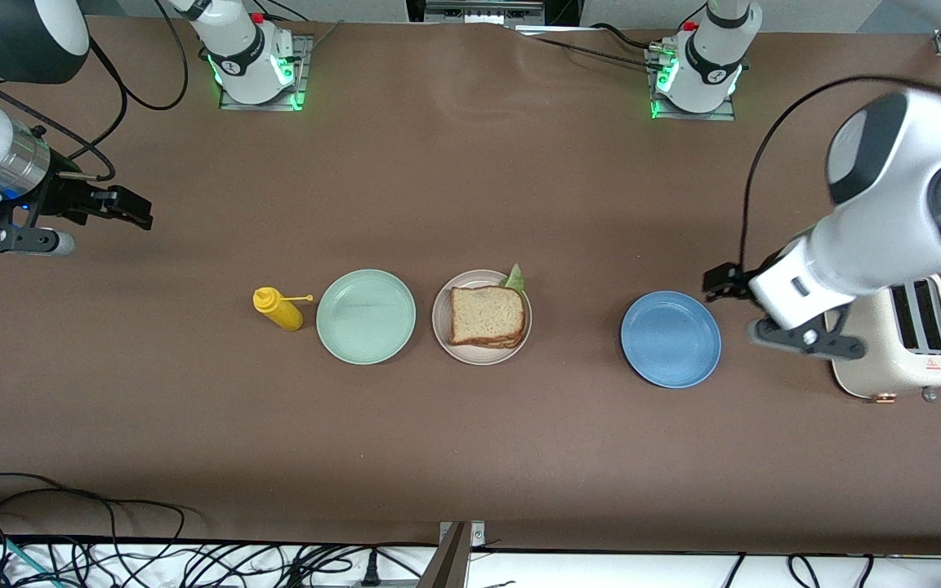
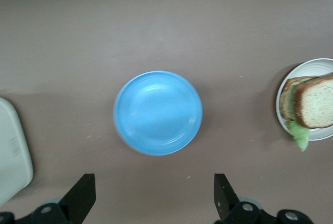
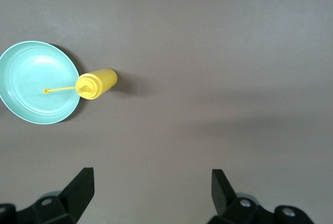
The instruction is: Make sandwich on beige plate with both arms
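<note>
Resting stacked on the beige plate (image 1: 443, 327), the sandwich (image 1: 487, 317) looks light, soft and squashable, best pinched gently at its crusts, while left gripper (image 2: 153, 198) and right gripper (image 3: 151, 195) hang empty, jaws wide.

Three plates (image 1: 366, 316), one sandwich (image 1: 487, 316), bottle (image 1: 278, 309), toaster (image 1: 903, 343).

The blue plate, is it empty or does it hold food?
Empty. The blue plate shows only bare surface; the sandwich lies on the beige plate.
</note>
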`<state>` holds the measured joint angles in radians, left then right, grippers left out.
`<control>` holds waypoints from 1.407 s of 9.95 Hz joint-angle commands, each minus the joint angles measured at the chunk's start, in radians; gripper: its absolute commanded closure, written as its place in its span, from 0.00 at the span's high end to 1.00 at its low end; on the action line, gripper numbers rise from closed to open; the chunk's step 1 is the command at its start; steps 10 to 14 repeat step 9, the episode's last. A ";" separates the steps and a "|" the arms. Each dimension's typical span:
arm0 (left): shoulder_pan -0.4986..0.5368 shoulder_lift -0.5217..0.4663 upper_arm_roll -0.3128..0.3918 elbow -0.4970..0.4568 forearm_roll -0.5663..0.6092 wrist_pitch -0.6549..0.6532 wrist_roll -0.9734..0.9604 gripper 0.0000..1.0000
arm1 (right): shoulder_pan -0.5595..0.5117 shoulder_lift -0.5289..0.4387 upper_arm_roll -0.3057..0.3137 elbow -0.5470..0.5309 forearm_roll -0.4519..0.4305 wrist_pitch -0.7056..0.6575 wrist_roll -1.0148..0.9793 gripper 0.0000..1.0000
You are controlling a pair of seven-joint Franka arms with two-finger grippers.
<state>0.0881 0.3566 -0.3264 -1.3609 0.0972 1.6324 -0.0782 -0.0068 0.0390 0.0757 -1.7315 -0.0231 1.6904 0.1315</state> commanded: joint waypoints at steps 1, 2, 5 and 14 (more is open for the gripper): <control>-0.031 -0.169 0.102 -0.145 -0.046 0.011 -0.018 1.00 | 0.004 0.015 0.004 0.032 -0.018 -0.008 0.019 1.00; -0.044 -0.251 0.151 -0.208 -0.104 0.014 -0.022 1.00 | 0.004 0.016 0.004 0.032 -0.018 -0.006 0.017 1.00; -0.067 -0.410 0.174 -0.344 -0.103 0.017 -0.023 1.00 | 0.004 0.016 0.004 0.032 -0.018 -0.008 0.011 1.00; -0.102 -0.413 0.199 -0.314 -0.114 -0.051 -0.023 1.00 | 0.002 0.016 0.004 0.033 -0.017 -0.008 0.010 1.00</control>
